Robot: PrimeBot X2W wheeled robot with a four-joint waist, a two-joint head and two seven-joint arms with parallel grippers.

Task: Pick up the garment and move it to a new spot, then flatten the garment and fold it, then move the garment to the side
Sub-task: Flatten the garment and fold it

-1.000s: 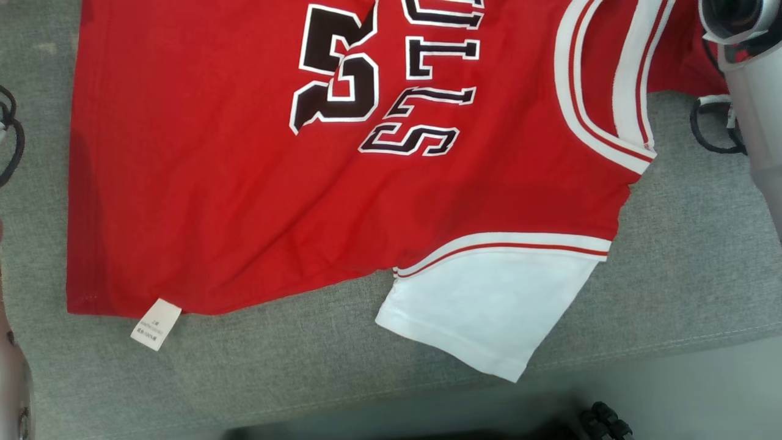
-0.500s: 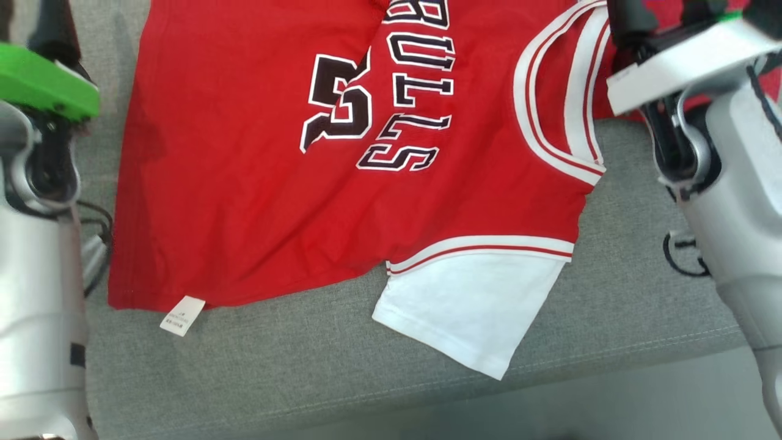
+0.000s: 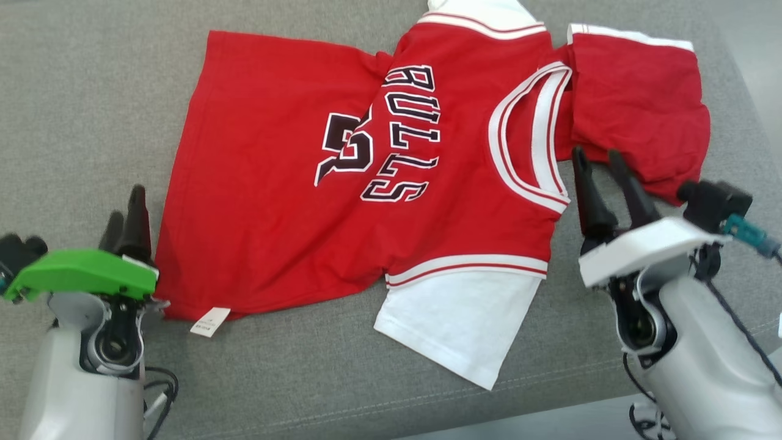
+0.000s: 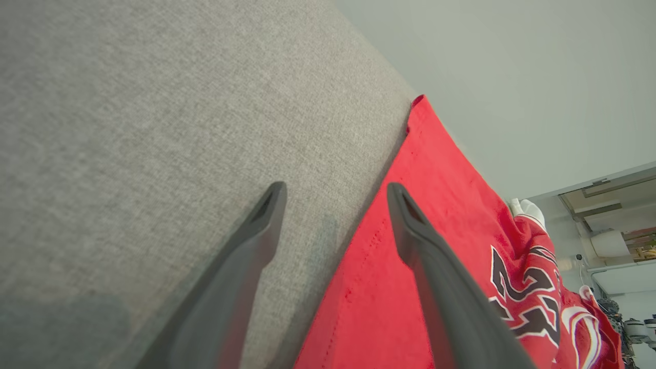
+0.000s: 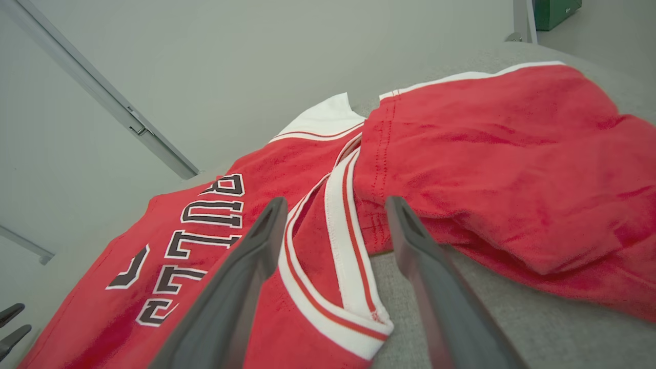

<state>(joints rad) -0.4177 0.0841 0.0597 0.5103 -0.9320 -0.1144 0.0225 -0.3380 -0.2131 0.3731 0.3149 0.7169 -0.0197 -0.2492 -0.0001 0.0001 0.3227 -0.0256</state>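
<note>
Jersey [image 3: 275, 183] lies on the cushion [image 3: 91, 110], left gripper [image 3: 126, 205] at its hem edge, right gripper [image 3: 595, 153] just beside the collar.

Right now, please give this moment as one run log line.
left tool: open, beside hem | right tool: open, by collar | garment: spread on grey cushion, not gripped, bunched beyond collar

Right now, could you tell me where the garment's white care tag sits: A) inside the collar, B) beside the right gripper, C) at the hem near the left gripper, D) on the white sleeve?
C: the care tag sticks out from the hem of the garment, at the corner close to the left gripper.
</note>
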